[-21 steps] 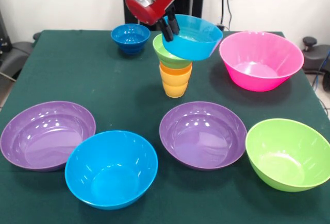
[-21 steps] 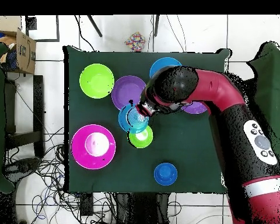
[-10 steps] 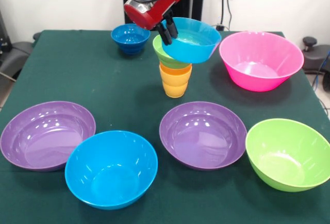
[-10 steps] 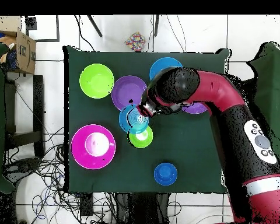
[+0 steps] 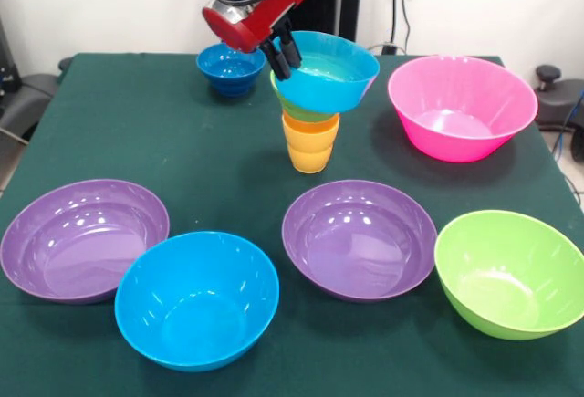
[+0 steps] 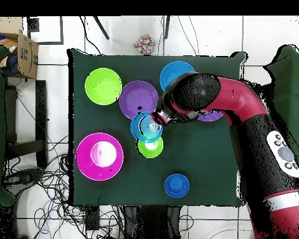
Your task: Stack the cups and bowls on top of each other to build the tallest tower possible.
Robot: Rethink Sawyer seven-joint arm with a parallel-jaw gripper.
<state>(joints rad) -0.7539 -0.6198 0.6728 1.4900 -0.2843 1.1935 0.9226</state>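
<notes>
arm: reaches down from 11 o'clock, wrist tilted | gripper (image 5: 282, 53): clamps light blue bowl (image 5: 330, 75) rim | bowl: tilted in the air near small green bowl (image 5: 290, 98) and cups (image 5: 310, 143), counter (image 5: 137, 132) centre

You will find no legible text, brand, number or sign on anything here. The cardboard box (image 6: 18, 53) beside the table's corner in the overhead view carries dark printing on its side, but you cannot make out any of it.
</notes>
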